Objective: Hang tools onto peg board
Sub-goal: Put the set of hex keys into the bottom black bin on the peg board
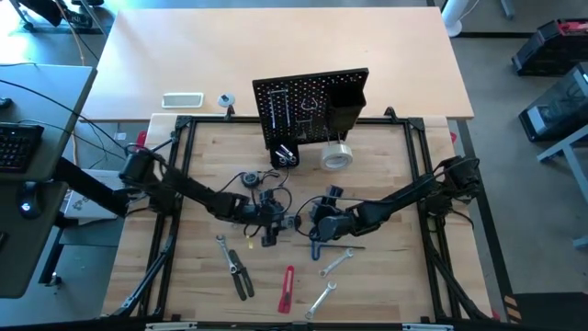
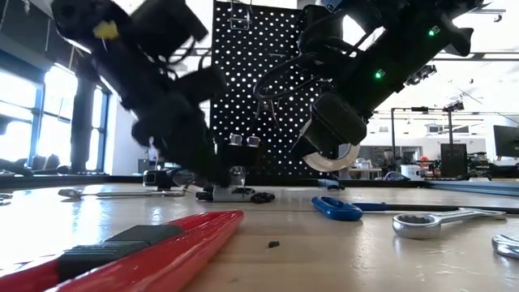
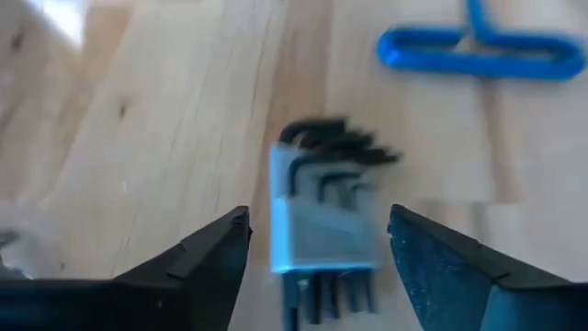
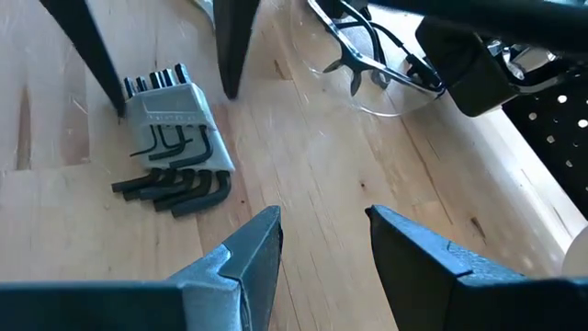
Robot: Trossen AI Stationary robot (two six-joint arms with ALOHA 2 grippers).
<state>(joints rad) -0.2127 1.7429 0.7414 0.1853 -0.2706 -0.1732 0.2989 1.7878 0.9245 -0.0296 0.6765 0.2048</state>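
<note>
Hex keys point(image 3: 322, 216) blurred — lower ends cut off.

Black peg board point(image 1: 310, 106) upright at table's far edge, pale tape roll point(image 1: 337, 156) just before it, hex keys point(image 4: 175, 138) in grey holder lying flat, blue-handled tool point(image 3: 478, 51) near, red-handled cutter point(image 1: 288, 288), silver wrenches point(image 1: 335, 262), probably pliers point(image 1: 236, 269) near front.

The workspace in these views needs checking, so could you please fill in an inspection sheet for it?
Surface: wooden table, tools scattered on it.
Job's things: peg board upright at the back; tape roll at its foot; hex keys flat; red-handled cutter, pliers and wrenches near the front.
Clutter: white device beyond the frame.
Grippers: left gripper open astride the hex keys; right gripper open over bare wood.
Cables: wiring on the arm.
Surroundings: desk, keyboard.
</note>
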